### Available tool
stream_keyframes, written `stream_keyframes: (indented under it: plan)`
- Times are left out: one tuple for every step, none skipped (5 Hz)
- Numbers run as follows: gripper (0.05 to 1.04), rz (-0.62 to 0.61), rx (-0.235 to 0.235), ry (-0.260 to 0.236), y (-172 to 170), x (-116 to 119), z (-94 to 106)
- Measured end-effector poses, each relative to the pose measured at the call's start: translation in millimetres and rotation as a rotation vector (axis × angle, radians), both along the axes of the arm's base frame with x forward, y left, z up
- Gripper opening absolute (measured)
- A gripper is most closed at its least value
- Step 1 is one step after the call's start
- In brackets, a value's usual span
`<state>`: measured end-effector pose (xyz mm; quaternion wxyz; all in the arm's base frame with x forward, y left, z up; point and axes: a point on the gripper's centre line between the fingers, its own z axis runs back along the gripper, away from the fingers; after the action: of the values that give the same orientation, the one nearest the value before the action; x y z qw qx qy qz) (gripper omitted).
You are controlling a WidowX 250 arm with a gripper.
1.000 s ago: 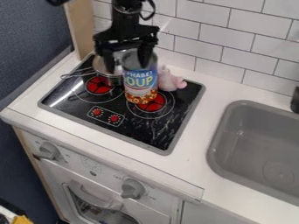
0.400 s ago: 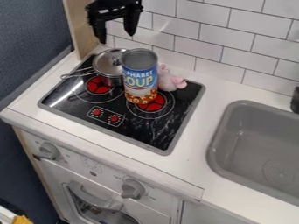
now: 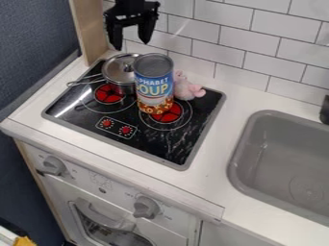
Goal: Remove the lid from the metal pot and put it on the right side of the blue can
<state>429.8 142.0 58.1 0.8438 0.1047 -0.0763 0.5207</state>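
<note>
We held gripper (image 3: 130, 44) above metal pot (image 3: 120, 89), 2 fingers spread wide. We had lid (image 3: 116, 69) seated on pot, at far left of black stovetop (image 3: 172, 146). We had blue can (image 3: 154, 82) upright just right of pot, pink plush toy (image 3: 187, 90) just beside can's right side. We saw gray sink (image 3: 239, 153) farther right, set in white tabletop (image 3: 217, 120).

End effector (image 3: 132, 44) (fingers apart) above lidded metal pot (image 3: 120, 70), beside can (image 3: 154, 86).
</note>
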Motion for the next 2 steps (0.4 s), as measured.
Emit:
stream_keyframes:
  plan:
    - [1.001,0.000,0.014,0.040,2.9,-2.8,-12.1]
    - [1.001,0.001,-0.003,0.082,2.5,-3.1,-27.0]
